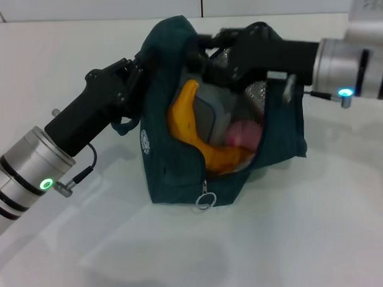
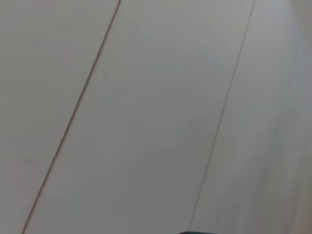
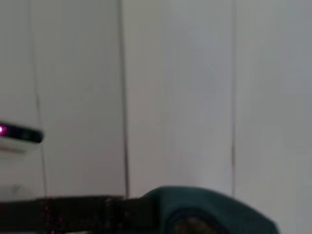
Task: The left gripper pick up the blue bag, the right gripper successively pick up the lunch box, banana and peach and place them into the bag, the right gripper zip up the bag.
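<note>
- Head view shows you the big dark teal-blue cloth bag (image 1: 174,175) standing on the white surface (image 1: 295,240), with its top wide open.
- Your left hand (image 1: 141,63), a black claw on a black arm with a silver cuff, is pressed against the bag's upper left edge. You cannot tell how far its fingers are spread, or if they grip the cloth.
- Your right hand (image 1: 210,51), the other black claw, reaches across the top of the bag at the back rim. Its fingers are part open.
- Look inside the bag and you see the curved yellow-orange banana (image 1: 197,134) leaning along the left side.
- A round pink peach (image 1: 243,134) sits just beside the banana's lower end.
- Behind the banana is the flat see-through white lunch box (image 1: 210,114), standing on edge.
- A ring zip pull (image 1: 205,200) hangs at the front bottom of the bag.
- Right wrist view shows you a bit of teal cloth and your black left hand.
</note>
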`<state>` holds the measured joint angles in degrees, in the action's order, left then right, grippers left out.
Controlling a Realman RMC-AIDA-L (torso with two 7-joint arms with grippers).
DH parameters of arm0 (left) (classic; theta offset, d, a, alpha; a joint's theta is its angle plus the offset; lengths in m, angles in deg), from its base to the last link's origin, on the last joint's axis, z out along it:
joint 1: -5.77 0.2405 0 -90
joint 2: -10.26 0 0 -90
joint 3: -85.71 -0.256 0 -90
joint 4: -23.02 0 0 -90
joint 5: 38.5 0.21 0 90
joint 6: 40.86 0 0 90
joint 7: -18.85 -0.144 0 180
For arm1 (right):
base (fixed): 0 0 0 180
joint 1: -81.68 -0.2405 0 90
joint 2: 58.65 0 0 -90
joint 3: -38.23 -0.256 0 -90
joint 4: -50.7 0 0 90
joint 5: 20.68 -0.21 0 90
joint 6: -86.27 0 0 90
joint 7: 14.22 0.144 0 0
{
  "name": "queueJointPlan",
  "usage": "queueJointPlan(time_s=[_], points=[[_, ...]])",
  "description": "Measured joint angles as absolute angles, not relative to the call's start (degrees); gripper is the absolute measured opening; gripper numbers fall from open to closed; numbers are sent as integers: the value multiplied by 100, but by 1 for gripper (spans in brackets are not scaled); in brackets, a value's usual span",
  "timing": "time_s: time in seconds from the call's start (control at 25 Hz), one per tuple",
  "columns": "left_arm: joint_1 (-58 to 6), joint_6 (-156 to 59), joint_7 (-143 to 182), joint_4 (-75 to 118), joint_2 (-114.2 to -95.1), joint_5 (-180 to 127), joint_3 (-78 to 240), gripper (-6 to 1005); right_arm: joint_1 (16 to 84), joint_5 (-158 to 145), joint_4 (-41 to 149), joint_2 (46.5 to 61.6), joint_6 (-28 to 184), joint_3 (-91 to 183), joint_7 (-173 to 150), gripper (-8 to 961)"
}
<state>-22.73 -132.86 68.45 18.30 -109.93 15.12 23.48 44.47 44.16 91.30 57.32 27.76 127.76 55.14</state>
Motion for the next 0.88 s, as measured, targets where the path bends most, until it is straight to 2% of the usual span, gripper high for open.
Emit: queueJointPlan(time_s=[0.52, 0.88], points=[[-2308, -13269, 8388, 1481, -10906, 1998, 2346, 37, 4521, 4386, 9132, 5721, 2913, 12944, 5494, 423], [-2319, -13258, 8760, 1442, -10923, 1993, 2372, 37, 4843, 4412, 9442, 5699, 2806, 12979, 5449, 420]])
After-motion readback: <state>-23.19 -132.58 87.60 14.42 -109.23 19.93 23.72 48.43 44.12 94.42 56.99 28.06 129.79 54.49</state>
